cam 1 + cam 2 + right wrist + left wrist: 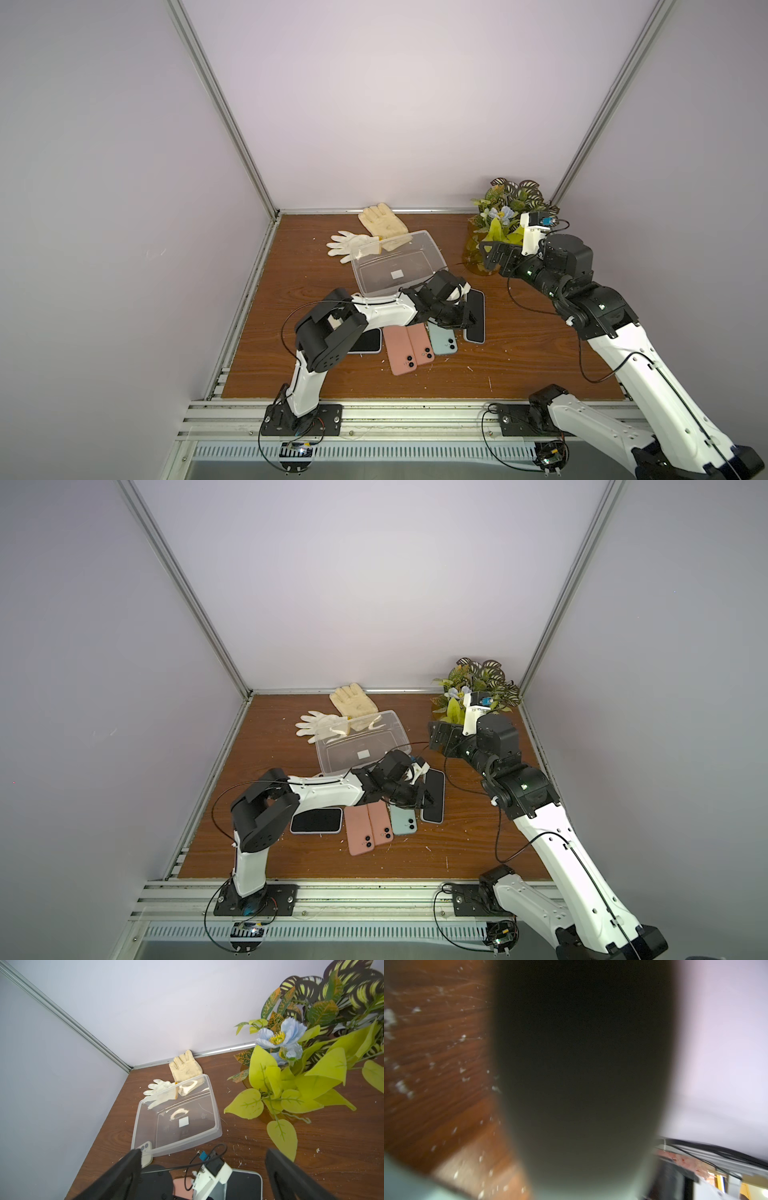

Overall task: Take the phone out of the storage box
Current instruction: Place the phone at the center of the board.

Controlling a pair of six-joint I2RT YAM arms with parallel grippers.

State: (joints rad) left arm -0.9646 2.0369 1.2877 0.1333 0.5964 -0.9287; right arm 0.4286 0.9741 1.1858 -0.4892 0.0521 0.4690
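The clear storage box (374,272) (340,754) (214,1105) lies at mid-table and holds only its white sticker. Just right of its near corner, a black-screened phone (478,311) (435,796) (247,1186) is outside the box in the air above the wood. My left gripper (465,322) (428,802) is shut on that phone's left long edge. In the left wrist view the phone (581,1064) is a dark blur that hides the jaws. My right gripper (490,253) (203,1153) hangs open and empty above the table, between the box and the plant.
Two pink phones (409,347), a mint phone (442,340) and another black-screened phone (368,340) lie in front of the box. A cream phone (145,1150) sits at the box's near left corner. Two gloves (382,226) lie behind the box, and a potted plant (507,216) stands at back right.
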